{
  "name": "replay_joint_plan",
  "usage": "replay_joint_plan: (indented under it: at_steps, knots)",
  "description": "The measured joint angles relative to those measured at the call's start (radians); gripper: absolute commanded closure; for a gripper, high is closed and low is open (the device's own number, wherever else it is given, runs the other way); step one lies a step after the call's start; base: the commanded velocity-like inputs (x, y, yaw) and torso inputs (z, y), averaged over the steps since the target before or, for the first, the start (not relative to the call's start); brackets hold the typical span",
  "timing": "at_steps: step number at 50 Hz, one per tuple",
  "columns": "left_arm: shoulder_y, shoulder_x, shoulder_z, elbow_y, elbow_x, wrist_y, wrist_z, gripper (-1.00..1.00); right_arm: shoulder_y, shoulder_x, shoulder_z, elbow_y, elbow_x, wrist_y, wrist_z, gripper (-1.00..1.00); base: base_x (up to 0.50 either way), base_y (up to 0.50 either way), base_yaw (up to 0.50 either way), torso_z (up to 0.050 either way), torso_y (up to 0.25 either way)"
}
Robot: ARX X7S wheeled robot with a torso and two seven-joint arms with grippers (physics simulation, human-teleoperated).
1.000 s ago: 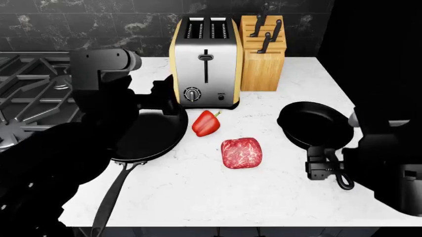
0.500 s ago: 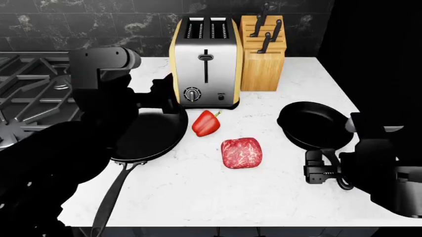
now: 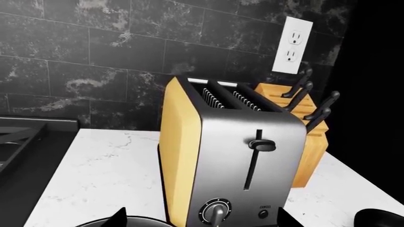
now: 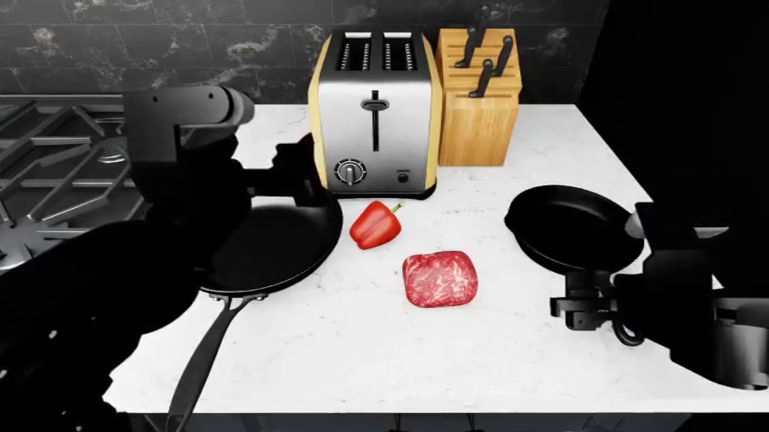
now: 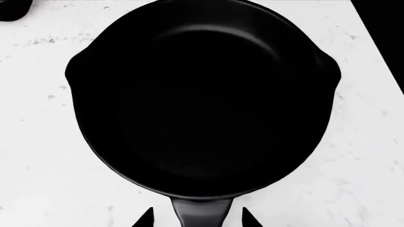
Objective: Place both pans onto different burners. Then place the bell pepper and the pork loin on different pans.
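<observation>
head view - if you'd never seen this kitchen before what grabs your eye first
The red bell pepper and the marbled pork loin stand out, side by side on the white counter in front of the steel toaster. Two black pans flank them: the wide glossy pan towards the stove, and the smaller deep pan on the other side, its handle between the right gripper's open fingertips.

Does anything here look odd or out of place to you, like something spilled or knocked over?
Nothing is spilled or toppled. The one odd sight: the pork loin and the bell pepper lie bare on the white counter, not on a plate or in either pan. The toaster and knife block stand upright.
</observation>
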Motion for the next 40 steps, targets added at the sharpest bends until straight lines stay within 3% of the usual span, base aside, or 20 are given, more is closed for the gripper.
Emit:
replay_joint_plan:
  at_steps: [40]
  knots:
    - [-0.009,-0.008,-0.005,0.01,-0.034,0.007,-0.021,-1.0,-0.008,0.038,0.002,-0.101,0.063,-0.017,0.055,1.0,0.0,0.0,0.0,0.0,0.0]
